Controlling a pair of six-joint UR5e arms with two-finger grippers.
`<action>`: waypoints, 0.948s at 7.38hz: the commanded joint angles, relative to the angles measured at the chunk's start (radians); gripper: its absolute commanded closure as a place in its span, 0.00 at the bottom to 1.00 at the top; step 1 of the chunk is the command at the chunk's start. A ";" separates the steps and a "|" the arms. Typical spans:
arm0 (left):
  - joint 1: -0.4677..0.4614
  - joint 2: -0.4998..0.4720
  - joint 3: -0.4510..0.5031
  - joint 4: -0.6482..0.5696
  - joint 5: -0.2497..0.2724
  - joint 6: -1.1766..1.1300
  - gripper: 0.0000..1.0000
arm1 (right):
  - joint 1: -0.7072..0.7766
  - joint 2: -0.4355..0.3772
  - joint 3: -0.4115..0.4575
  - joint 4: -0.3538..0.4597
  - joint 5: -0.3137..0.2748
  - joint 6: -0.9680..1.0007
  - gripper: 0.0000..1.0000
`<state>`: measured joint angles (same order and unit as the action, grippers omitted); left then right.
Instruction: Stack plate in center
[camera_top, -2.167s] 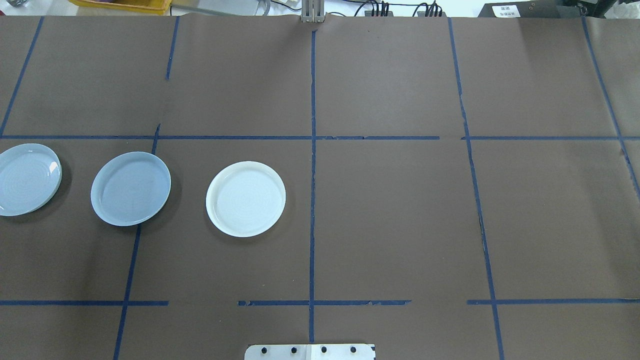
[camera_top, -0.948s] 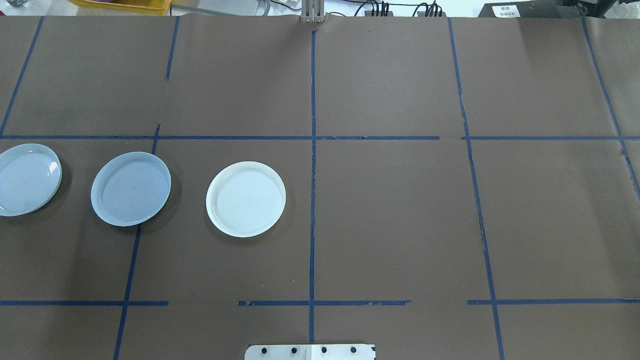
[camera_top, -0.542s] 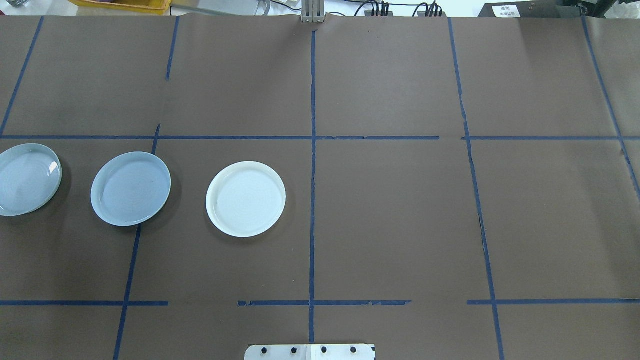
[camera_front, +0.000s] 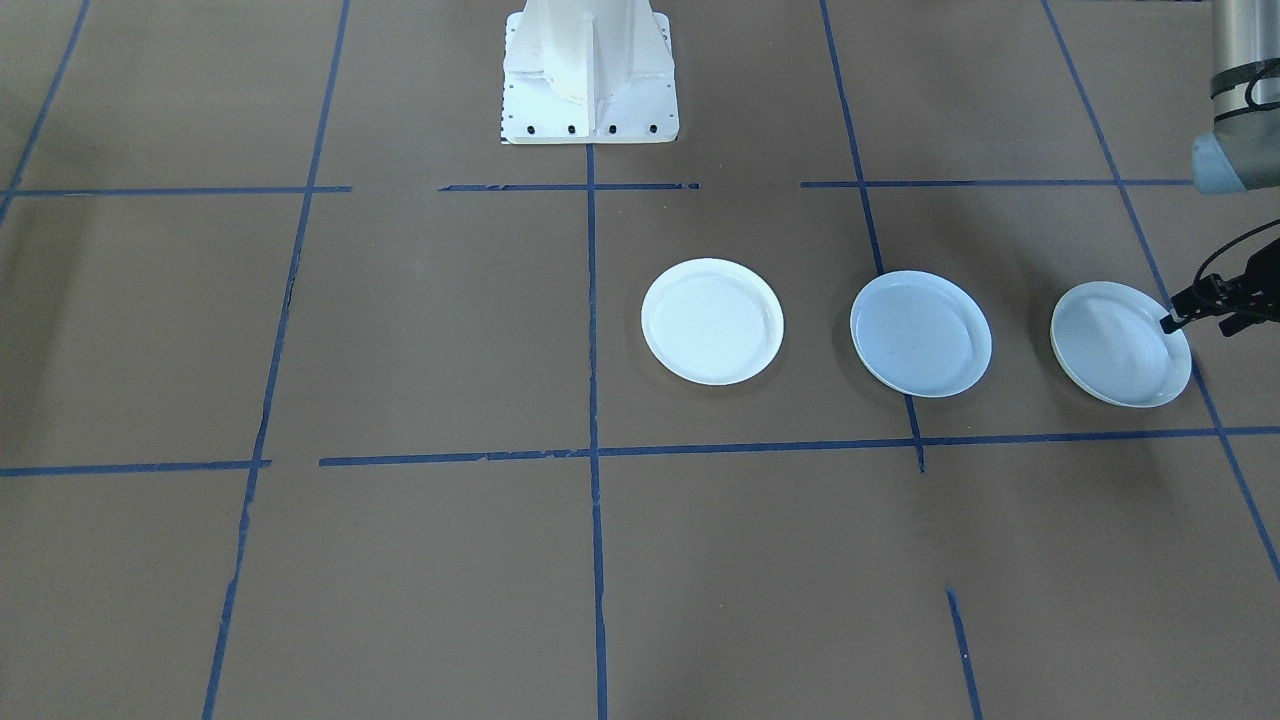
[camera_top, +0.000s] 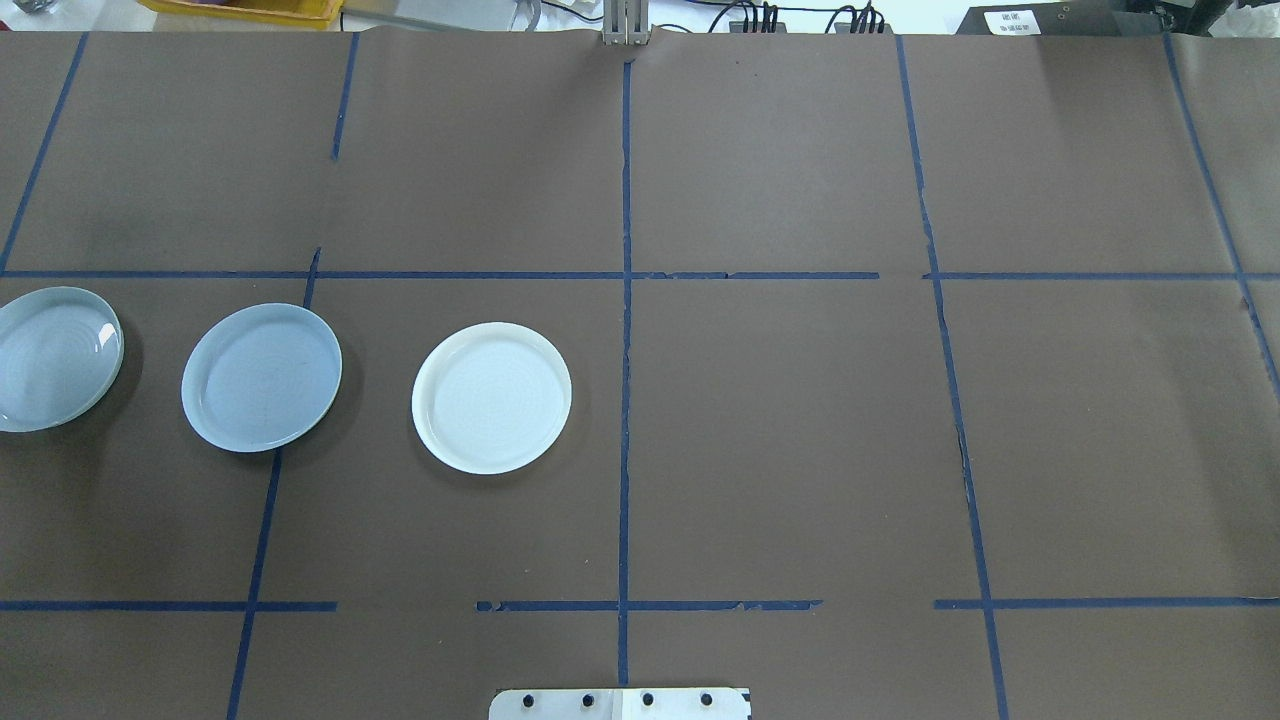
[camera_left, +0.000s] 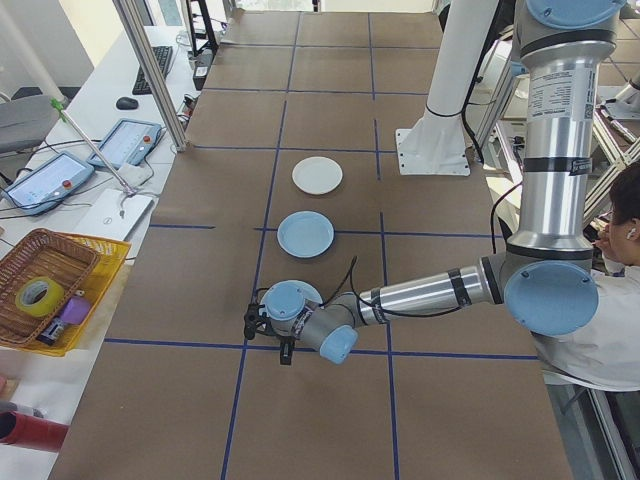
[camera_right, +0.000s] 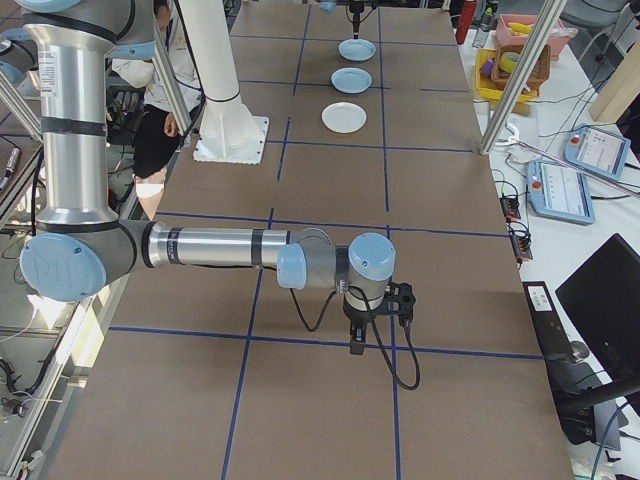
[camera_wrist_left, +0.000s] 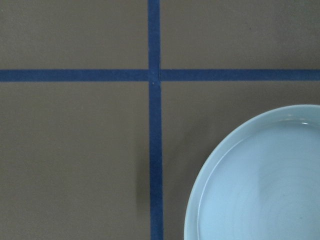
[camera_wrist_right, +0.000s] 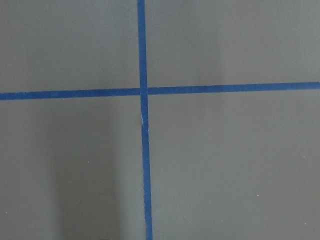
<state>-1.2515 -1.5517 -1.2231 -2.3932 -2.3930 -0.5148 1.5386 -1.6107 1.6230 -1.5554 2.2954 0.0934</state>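
White plate (camera_top: 491, 397) beside center plate (camera_top: 261, 377)

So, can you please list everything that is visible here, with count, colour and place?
blue-grey plate: one, smooth, middle of the row
white plate: one, nearest the table's middle line
grooved plate: one, pale, at the robot's far left
table cover: one, brown
tape lines: several, blue, forming a grid
basket: one, brown, on the side desk, holding a yellow tape roll
tablets: two, on the side desk
person: one, seated behind the robot
pedestal: one, white
left end effector: black, beside the grooved plate's rim
right end effector: black, over bare table, far from the plates
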 joint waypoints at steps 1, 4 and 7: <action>0.017 -0.004 0.014 -0.001 -0.015 -0.001 0.08 | 0.000 0.000 0.000 0.000 -0.001 0.000 0.00; 0.024 -0.010 0.022 -0.001 -0.044 -0.002 0.65 | 0.000 0.000 0.000 0.000 -0.001 0.000 0.00; 0.024 -0.008 0.025 0.005 -0.045 -0.005 1.00 | 0.000 0.000 0.000 0.000 -0.001 0.000 0.00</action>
<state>-1.2274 -1.5610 -1.1992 -2.3909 -2.4364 -0.5183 1.5386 -1.6107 1.6230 -1.5555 2.2953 0.0925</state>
